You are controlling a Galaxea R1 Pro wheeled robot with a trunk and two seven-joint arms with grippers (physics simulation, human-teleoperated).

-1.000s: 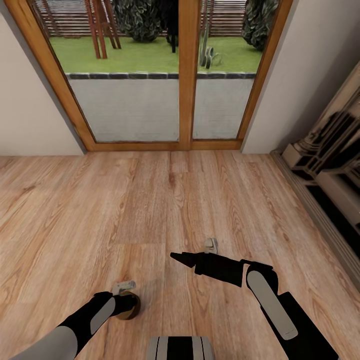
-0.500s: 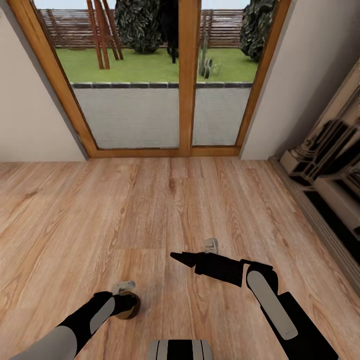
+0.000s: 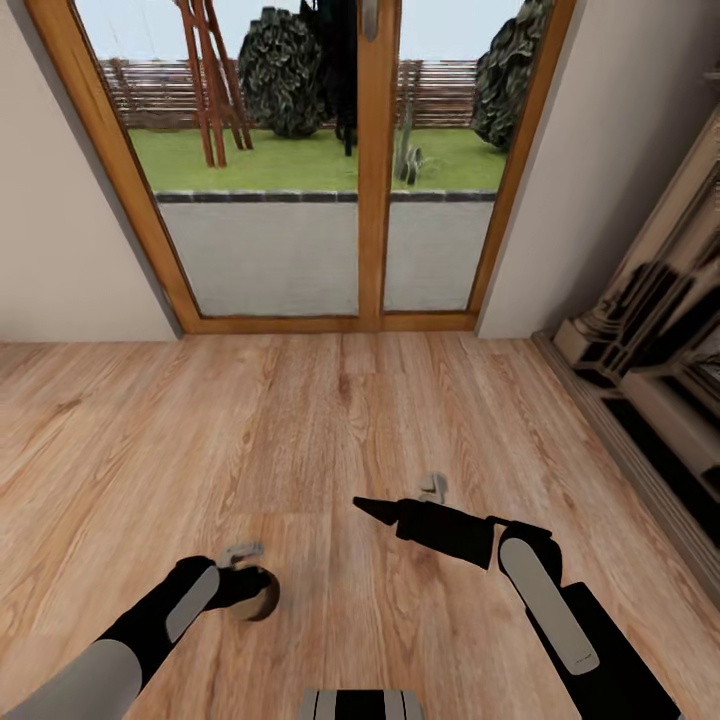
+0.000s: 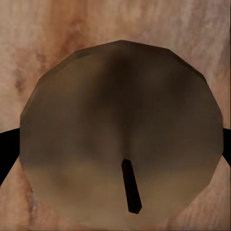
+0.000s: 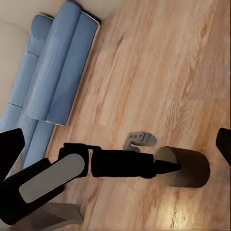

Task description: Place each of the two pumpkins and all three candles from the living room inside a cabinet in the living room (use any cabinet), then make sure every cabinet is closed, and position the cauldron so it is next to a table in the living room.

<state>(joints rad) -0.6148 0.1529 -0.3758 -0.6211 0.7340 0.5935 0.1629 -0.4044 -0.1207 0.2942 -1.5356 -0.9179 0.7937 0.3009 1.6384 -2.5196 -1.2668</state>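
A short grey-beige candle (image 3: 260,598) hangs just above the wooden floor with my left gripper (image 3: 252,588) shut on it. In the left wrist view the candle's round top (image 4: 120,130) with its dark wick sits between the black fingers (image 4: 6,151). The right wrist view looks across at the same candle (image 5: 188,167) at the tip of my left arm. My right gripper (image 3: 368,508) points left over the floor, a little ahead of the candle. It is open and empty, with its fingertips (image 5: 9,147) far apart in the right wrist view.
Wood-framed glass double doors (image 3: 372,170) stand straight ahead, with a garden behind them. A pale ornate fireplace surround (image 3: 650,330) with a raised kerb lines the right wall. A blue sofa (image 5: 53,77) lies beyond my left arm. Bare plank floor (image 3: 300,420) surrounds both arms.
The whole picture has slid downward, so the camera has tilted up and shows more of the doors. My left gripper keeps the candle; both arms have shifted only slightly.
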